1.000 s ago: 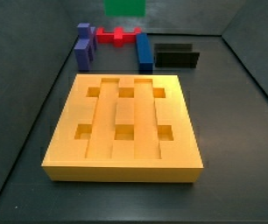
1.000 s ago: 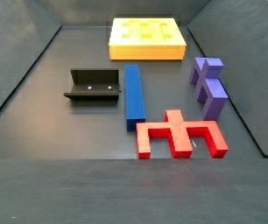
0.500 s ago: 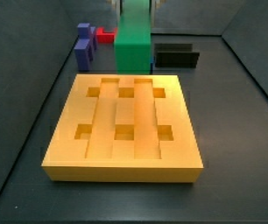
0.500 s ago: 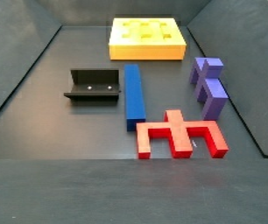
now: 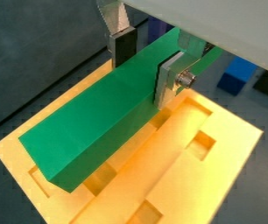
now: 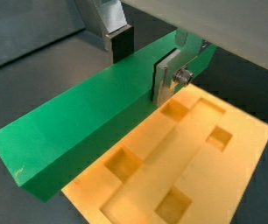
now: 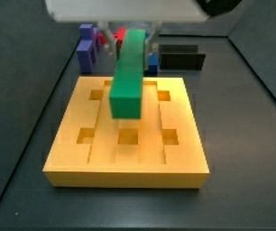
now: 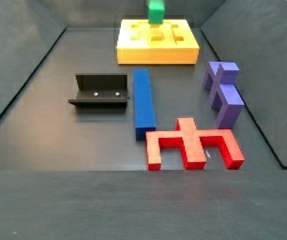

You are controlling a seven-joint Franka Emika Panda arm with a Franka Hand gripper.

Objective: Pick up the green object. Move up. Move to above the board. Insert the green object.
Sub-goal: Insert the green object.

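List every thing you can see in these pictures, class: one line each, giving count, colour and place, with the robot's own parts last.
Bar: 1, green, held in the air over the board.
Board: 1, orange-yellow, flat on the floor, six square holes.
Long block: 1, blue, on the floor between fixture and purple block.
Block: 1, purple, on the floor beside the long block.
Piece: 1, red, on the floor near the purple block.
Fixture: 1, black, on the floor beside the long block.
Tool: 1, silver fingers with dark pads, above the board, shut on the bar.
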